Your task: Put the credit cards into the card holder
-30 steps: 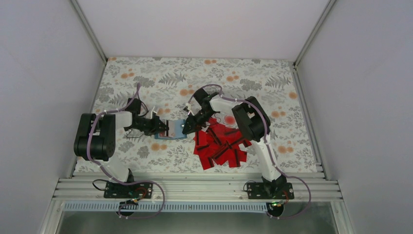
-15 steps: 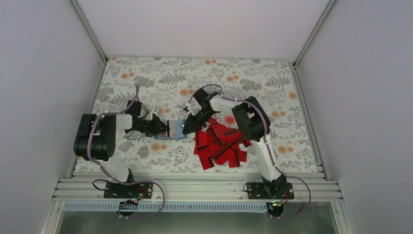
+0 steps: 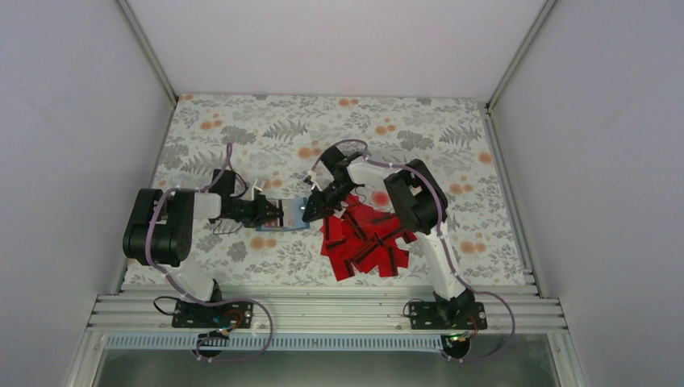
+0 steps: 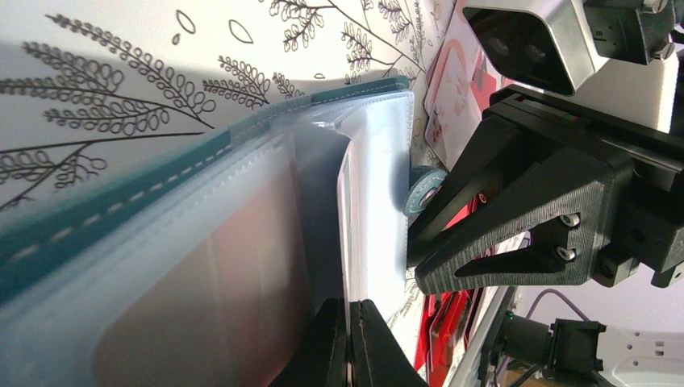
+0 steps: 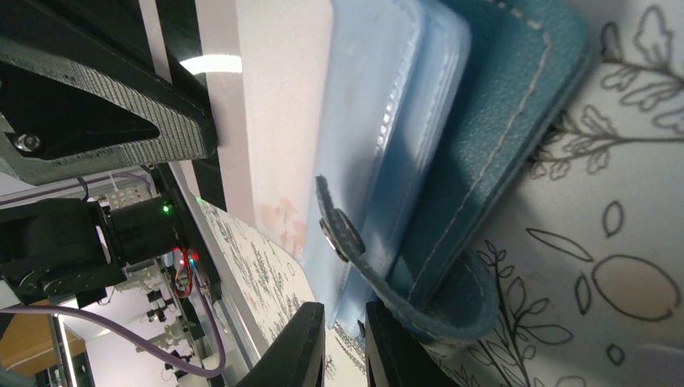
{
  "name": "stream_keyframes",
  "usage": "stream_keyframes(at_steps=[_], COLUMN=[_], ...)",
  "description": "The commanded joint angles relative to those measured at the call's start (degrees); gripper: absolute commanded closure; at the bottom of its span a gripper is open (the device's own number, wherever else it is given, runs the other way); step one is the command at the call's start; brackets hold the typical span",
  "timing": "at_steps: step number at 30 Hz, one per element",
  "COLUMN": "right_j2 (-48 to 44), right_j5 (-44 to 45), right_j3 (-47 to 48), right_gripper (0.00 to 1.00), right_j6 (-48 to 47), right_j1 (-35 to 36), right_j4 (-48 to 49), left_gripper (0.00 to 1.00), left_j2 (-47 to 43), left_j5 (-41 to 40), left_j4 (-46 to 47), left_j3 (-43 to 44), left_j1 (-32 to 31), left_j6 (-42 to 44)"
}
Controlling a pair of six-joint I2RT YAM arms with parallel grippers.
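Red credit cards (image 3: 364, 242) lie heaped on the floral desk (image 3: 323, 121), right of centre. Just beyond and left of them, the teal card holder (image 3: 289, 216) is spread open. The left tool (image 3: 276, 214) is pinched together on one of its clear leaves, and the right tool (image 3: 305, 212) is clamped on its opposite edge.

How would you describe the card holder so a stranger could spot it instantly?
On the floral table, look where the left gripper and right gripper meet. The card holder is pinched between them, left of the red credit cards. It alone is teal-blue, with a snap tab and clear pockets.
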Motion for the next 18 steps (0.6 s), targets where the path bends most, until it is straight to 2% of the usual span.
stream_keyframes(at_steps=[1,12,18], right_j2=[3.72,3.38,3.02], right_j5=[5.33,5.13,5.13], right_j3=[-1.97,-2.54,-3.11], right_gripper=[0.85,0.86,0.86], right_j6=[-0.24,-0.04,0.11], right_j1=[0.74,0.74,0.74], right_j4=[-0.54,0.15,0.56], left_gripper=[0.96,0.63,0.55], left_j2=[0.48,-3.23,-5.05], left_j5=[0.79,-8.33,-13.74], left_j4=[1.18,-10.99,-17.18], left_j3=[-1.56,3.04,6.48], left_j1=[-1.63,-1.80,-3.03], left_j6=[-0.93,3.75,5.01])
